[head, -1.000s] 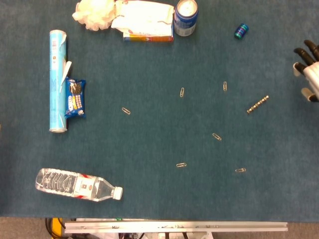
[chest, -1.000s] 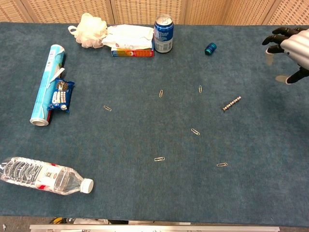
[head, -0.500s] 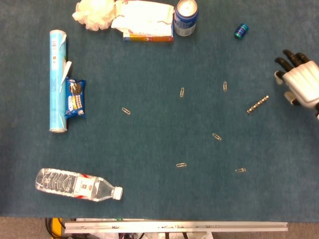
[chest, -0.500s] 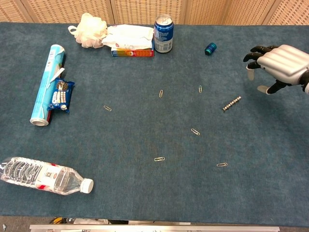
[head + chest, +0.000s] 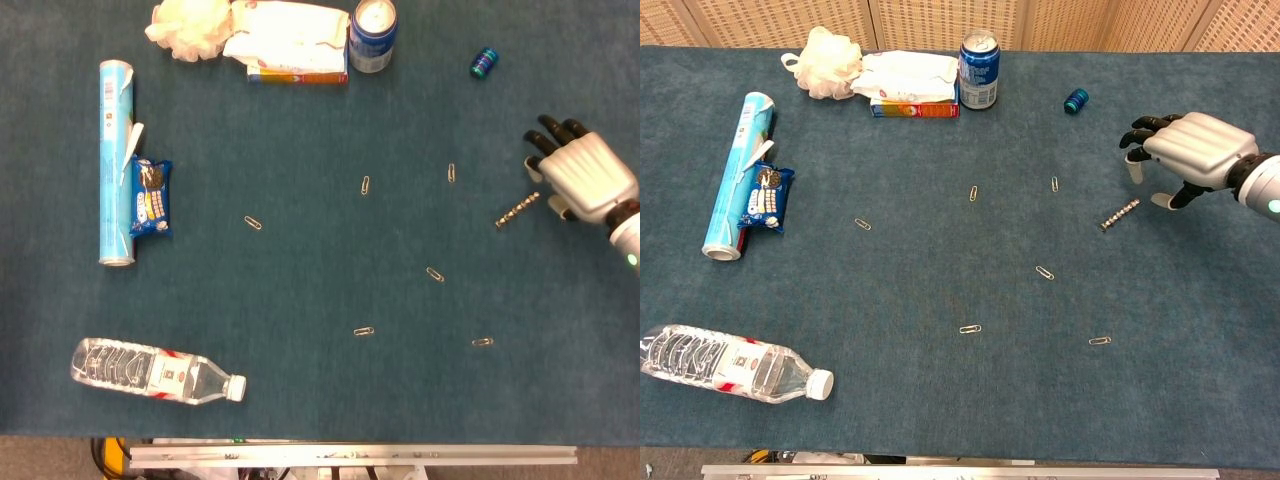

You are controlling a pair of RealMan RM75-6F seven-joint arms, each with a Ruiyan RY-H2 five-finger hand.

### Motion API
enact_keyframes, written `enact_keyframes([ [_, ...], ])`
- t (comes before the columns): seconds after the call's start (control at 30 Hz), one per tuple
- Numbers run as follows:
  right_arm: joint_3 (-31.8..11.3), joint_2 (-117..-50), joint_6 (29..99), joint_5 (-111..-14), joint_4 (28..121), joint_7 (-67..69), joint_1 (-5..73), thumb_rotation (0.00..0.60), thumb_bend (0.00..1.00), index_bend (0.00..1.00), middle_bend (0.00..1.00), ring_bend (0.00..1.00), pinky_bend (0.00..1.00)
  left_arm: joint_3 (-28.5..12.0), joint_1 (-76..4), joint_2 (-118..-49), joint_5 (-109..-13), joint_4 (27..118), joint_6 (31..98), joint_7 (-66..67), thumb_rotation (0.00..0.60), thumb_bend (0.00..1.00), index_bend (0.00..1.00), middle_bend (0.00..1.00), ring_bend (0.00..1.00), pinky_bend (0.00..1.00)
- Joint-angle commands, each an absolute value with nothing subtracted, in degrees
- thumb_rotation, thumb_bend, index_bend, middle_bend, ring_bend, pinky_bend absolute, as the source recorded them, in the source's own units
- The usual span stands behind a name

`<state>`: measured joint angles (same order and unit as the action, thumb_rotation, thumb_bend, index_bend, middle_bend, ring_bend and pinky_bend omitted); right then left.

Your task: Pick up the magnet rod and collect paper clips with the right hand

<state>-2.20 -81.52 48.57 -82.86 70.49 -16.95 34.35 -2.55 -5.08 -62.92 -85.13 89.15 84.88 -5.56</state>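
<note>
While empty, right hand (image 5: 1188,150) nears magnet rod (image 5: 1119,214).

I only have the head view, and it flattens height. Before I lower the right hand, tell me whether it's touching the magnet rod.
Observer: Not touching. In the chest view the right hand appears to hang above the table, and the magnet rod lies flat, below and to the left of it.
Operator: Describe how the fingers are set.
Observer: From the side, the fingers curl downward and are spread, the thumb stands apart from them, and nothing is held between.
</note>
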Motion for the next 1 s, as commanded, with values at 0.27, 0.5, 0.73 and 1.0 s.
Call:
enact_keyframes([
  [0.27, -1.75, -82.91, 47.54, -81.95, 69.20, -17.29, 35.26, 0.600, 0.27, 0.47, 0.19, 0.07, 0.19, -2.54, -4.91, -62.77, -85.20, 89.14, 85.05, -5.96, 0.600, 0.30, 0.48, 0.44, 0.42, 0.66],
  [0.5, -1.32, -83.89, 46.72, -81.51, 68.13, -17.40, 35.84, 0.600, 0.27, 0.47, 0.19, 0.07, 0.19, -2.56, -4.87, -62.72, -85.25, 89.14, 85.09, -6.07, 0.600, 0.30, 0.48, 0.44, 0.42, 0.66],
  [0.73, -0.91, -84.56, 46.30, -81.21, 67.45, -17.60, 36.23, 0.600, 0.27, 0.47, 0.19, 0.07, 0.19, -2.59, -4.77, -62.63, -85.29, 89.18, 85.24, -6.23, 0.600, 0.30, 0.48, 0.44, 0.42, 0.66],
  [1.0, -0.63, -85.03, 46.01, -80.85, 67.10, -17.94, 36.56, 0.600, 0.27, 0.47, 0.19, 0.07, 0.19, -2.56, -4.67, -62.56, -85.45, 89.18, 85.40, -6.36, 0.600, 0.30, 0.48, 0.44, 0.42, 0.66],
])
